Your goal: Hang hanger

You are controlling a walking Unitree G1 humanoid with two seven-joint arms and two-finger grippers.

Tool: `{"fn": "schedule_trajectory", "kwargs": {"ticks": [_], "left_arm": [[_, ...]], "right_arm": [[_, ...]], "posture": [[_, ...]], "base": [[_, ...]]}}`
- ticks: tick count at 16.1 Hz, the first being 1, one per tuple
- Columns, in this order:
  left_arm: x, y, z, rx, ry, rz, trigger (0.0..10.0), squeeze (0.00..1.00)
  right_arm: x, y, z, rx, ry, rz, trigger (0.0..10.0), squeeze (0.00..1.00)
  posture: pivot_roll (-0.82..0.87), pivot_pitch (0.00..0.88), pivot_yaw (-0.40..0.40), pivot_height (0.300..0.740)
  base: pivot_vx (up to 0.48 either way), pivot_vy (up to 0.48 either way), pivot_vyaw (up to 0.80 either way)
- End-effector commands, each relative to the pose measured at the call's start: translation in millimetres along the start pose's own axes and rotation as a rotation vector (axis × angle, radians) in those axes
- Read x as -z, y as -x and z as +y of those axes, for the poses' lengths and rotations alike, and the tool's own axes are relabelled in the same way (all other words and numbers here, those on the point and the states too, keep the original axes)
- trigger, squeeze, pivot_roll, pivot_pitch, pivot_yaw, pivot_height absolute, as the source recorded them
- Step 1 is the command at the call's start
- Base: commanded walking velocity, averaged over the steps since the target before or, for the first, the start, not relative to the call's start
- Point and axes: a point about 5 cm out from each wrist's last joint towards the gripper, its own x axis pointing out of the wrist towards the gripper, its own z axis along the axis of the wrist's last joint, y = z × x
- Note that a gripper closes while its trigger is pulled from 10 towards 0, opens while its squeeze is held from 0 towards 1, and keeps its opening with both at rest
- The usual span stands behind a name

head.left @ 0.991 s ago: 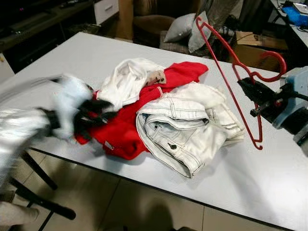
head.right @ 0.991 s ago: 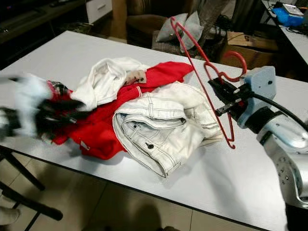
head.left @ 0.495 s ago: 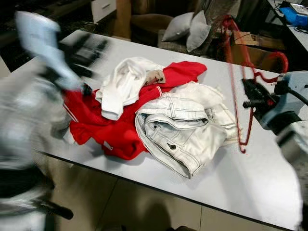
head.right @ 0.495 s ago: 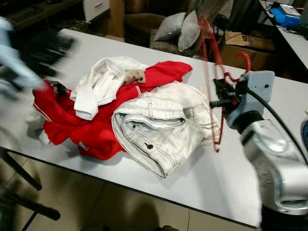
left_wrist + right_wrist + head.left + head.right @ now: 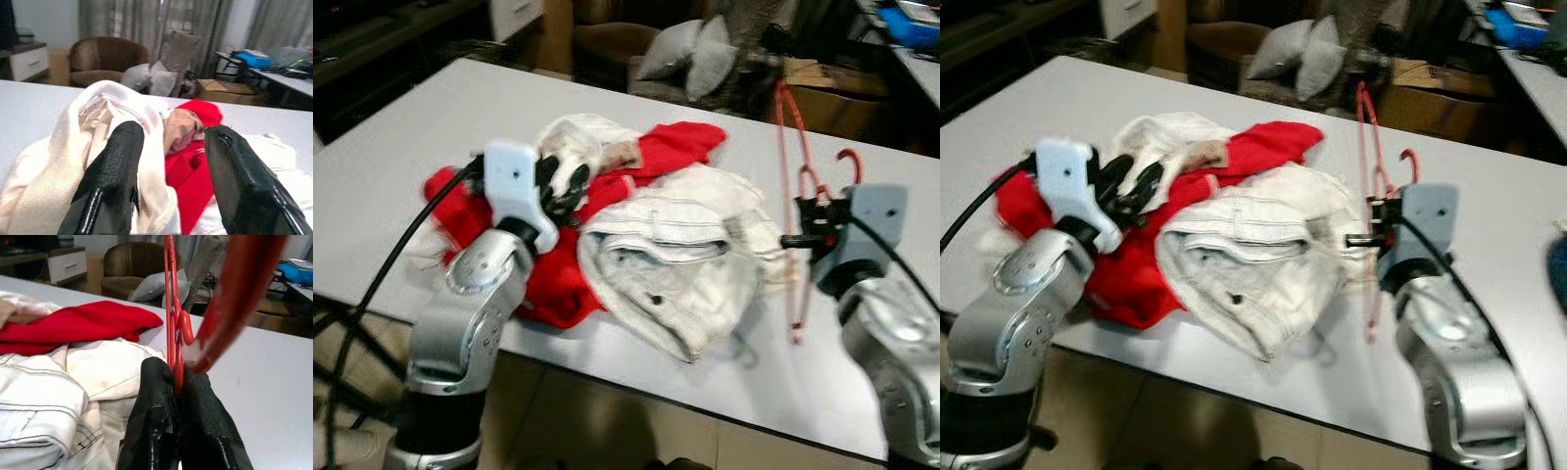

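Right gripper [image 5: 1378, 223], jaws clenched on the red hanger [image 5: 790, 186], now holds it upright beside the white jeans [image 5: 675, 284] above the worktop [image 5: 401, 127]; a second ago it slanted. Left gripper [image 5: 558, 186], jaws parted, has swung over the white garment [image 5: 98, 127]; hanging not yet begun.

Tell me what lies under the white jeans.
Under the jeans: the red garment pokes out at the pile's far and left sides, and the table. How far the red reaches beneath is covered.
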Motion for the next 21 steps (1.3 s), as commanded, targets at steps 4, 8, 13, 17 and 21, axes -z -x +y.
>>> {"fn": "schedule_trajectory", "kwargs": {"ticks": [4, 8, 13, 17, 21], "left_arm": [[8, 3.4, 9.0, -0.054, -0.117, 0.023, 10.0, 0.00], [7, 3.7, 4.7, -0.040, -0.136, 0.019, 10.0, 0.00], [12, 4.6, -4.0, -0.006, -0.133, 0.031, 10.0, 0.00], [14, 5.2, -6.0, 0.011, -0.138, 0.039, 10.0, 0.00], [18, 6.9, -10.1, 0.023, -0.134, 0.051, 10.0, 0.00]], "right_arm": [[0, -1.9, -6.7, 0.074, 0.095, -0.029, 10.0, 0.00], [13, 0.5, -2.1, 0.062, 0.101, 0.008, 10.0, 0.00], [21, 1.4, 2.8, 0.061, 0.001, 0.023, 10.0, 0.00], [22, 4.3, 4.1, 0.059, -0.005, 0.024, 10.0, 0.00], [24, 6.4, 6.1, 0.045, 0.015, 0.035, 10.0, 0.00]], "posture": [[0.02, 0.026, -0.083, 0.740], [0.03, 0.044, -0.084, 0.740], [0.02, 0.052, -0.079, 0.740], [0.01, 0.058, -0.075, 0.740], [0.00, 0.062, -0.078, 0.740]], "base": [[0.000, -0.445, 0.00], [0.000, -0.415, 0.00], [0.000, -0.398, -0.08], [0.000, -0.387, -0.73], [0.000, -0.379, -0.80]]}}
